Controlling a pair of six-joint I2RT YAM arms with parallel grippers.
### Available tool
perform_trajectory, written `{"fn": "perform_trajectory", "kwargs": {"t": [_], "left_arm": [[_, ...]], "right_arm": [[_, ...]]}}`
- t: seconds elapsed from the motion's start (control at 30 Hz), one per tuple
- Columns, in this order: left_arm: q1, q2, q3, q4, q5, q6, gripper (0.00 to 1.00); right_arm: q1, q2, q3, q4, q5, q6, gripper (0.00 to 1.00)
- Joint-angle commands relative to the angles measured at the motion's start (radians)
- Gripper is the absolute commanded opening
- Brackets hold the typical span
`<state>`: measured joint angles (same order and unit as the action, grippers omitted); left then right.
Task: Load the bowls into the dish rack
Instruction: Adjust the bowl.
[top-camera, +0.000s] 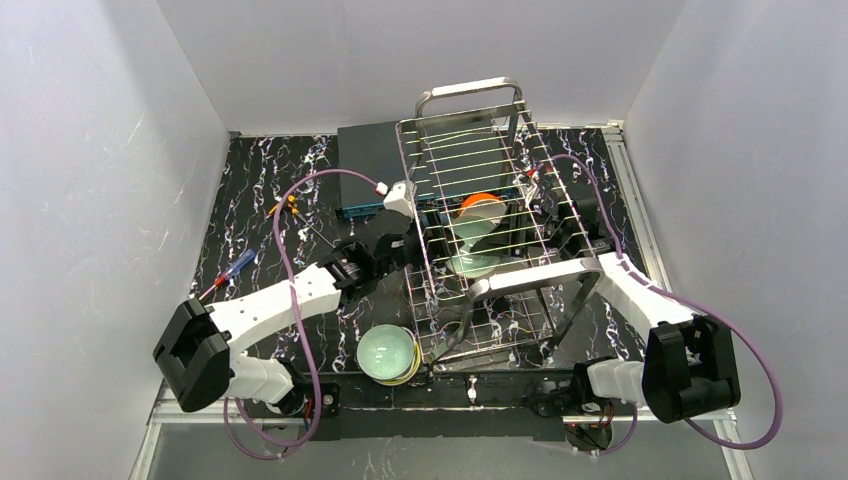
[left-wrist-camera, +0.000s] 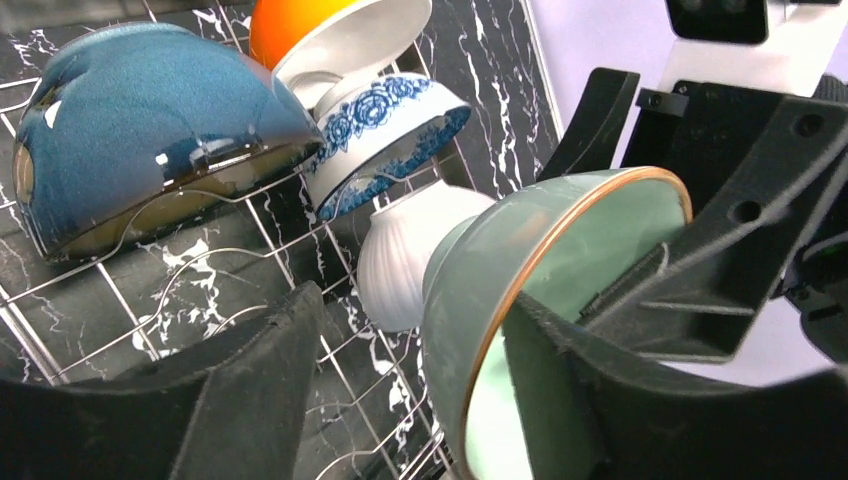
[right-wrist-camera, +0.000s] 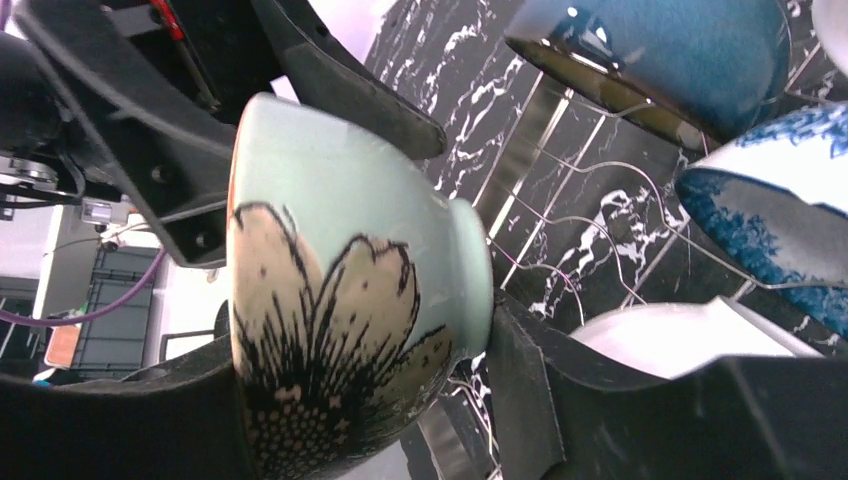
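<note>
**Q:** Status, left to right?

**A:** Stacked bowls (top-camera: 388, 355) wait at the near edge of the table (top-camera: 260, 200), beside the near-left corner of the dish rack (top-camera: 470, 90). Racked: dark blue bowl (left-wrist-camera: 150, 130), orange-backed bowl (left-wrist-camera: 340, 40), blue-patterned bowl (left-wrist-camera: 385, 130), white ribbed bowl (left-wrist-camera: 410, 260). My left gripper (left-wrist-camera: 415, 320), jaws apart, straddles the wall of the pale green bowl (right-wrist-camera: 340, 200). My right gripper (right-wrist-camera: 360, 340) clamps it, one jaw inside, one outside.

**Q:** Remaining?

**A:** Seat it, then the stack.

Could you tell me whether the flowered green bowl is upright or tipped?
Tipped on edge: the flowered green bowl has its foot pointing sideways above the dish rack.
</note>
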<state>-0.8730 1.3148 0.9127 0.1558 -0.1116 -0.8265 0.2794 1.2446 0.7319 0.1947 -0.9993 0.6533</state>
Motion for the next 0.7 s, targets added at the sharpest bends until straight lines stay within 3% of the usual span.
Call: {"fn": "perform_trajectory", "kwargs": {"t": [0.0,0.1,0.17,0.4,0.67], "left_arm": [[-0.014,-0.106,-0.019,0.105,0.019,0.104,0.69],[-0.013,-0.149,-0.056,0.105,0.043,0.129,0.82],[-0.012,-0.168,-0.078,0.105,0.084,0.142,0.85],[-0.012,-0.195,-0.129,0.105,0.255,0.116,0.83],[-0.011,-0.131,-0.082,0.105,0.390,0.085,0.77]], "right_arm": [[-0.001,-0.030,0.082,-0.108,-0.049,-0.112,0.01],[-0.002,-0.038,0.084,-0.149,-0.057,-0.158,0.01],[0.000,-0.046,0.081,-0.164,-0.065,-0.185,0.01],[-0.001,-0.072,0.078,-0.206,-0.069,-0.228,0.01],[-0.002,-0.085,0.088,-0.219,-0.065,-0.232,0.01]]}}
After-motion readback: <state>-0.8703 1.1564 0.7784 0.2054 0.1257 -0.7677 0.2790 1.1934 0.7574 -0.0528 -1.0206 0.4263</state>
